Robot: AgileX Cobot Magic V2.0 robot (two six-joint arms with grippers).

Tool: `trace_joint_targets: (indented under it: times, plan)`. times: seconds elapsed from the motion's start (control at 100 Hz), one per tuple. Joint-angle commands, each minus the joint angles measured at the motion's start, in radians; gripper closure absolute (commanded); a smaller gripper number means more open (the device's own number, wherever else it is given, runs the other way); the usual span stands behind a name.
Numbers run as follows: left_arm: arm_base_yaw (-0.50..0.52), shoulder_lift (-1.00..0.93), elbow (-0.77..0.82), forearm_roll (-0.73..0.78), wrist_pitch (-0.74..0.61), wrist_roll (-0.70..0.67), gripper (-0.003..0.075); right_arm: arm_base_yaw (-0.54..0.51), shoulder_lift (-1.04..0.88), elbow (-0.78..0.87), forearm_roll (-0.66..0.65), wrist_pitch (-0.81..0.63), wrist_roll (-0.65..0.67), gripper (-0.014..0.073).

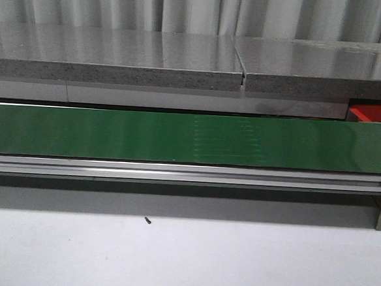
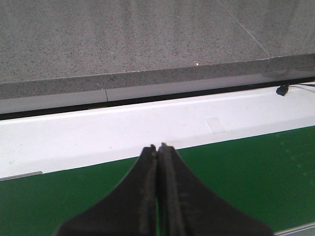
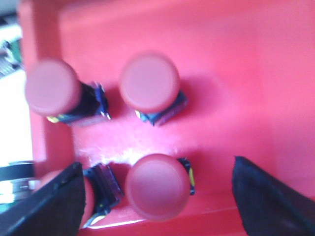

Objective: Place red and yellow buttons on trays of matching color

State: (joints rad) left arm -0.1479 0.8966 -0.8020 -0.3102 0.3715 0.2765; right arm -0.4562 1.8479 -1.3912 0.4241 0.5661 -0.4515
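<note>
The red tray (image 3: 256,64) looked like glossy plastic; the green belt (image 1: 178,137) was smooth; the bench (image 2: 123,34) was speckled, stone-like.

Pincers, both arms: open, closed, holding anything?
Left pincer: closed, empty, over the green belt.
Right pincer: open, holding nothing, above red buttons in the red tray.

A bright red tray (image 3: 246,73) with a raised rim lay at the far right behind the green belt, seen only partly in the front view (image 1: 375,113). Four red buttons sat inside it: two (image 3: 51,88) (image 3: 150,82) side by side, a third (image 3: 158,186) near them, a fourth (image 3: 101,194) partly hidden.
</note>
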Motion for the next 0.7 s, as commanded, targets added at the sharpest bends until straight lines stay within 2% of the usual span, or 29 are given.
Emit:
trace_joint_targets:
  times: [0.0,0.05,0.11,0.33,0.45,0.69]
  plan:
    - [-0.007,-0.014,-0.029,-0.018,-0.073,-0.001,0.0739,-0.007,-0.109,-0.026,-0.005,-0.026,-0.005,-0.0002]
    - [-0.007,-0.014,-0.029,-0.018,-0.073,-0.001,0.0739,-0.007,-0.14,-0.018,-0.005,-0.024,-0.007,0.0031]
    - [-0.007,-0.014,-0.029,-0.018,-0.073,-0.001,0.0739,-0.005,-0.181,-0.003,-0.005,-0.026,-0.026,0.0111]
    - [-0.007,-0.014,-0.029,-0.018,-0.073,-0.001,0.0739,0.007,-0.325,0.093,-0.005,-0.069,-0.056,0.0548]
    - [-0.007,-0.014,-0.029,-0.018,-0.073,-0.001,0.0739,0.018,-0.403,0.142,-0.005,-0.085,-0.066,0.0709]
    - [-0.007,-0.014,-0.029,-0.018,-0.073,-0.001,0.0739,0.059,-0.573,0.241,-0.005,-0.129,-0.076,0.0708]
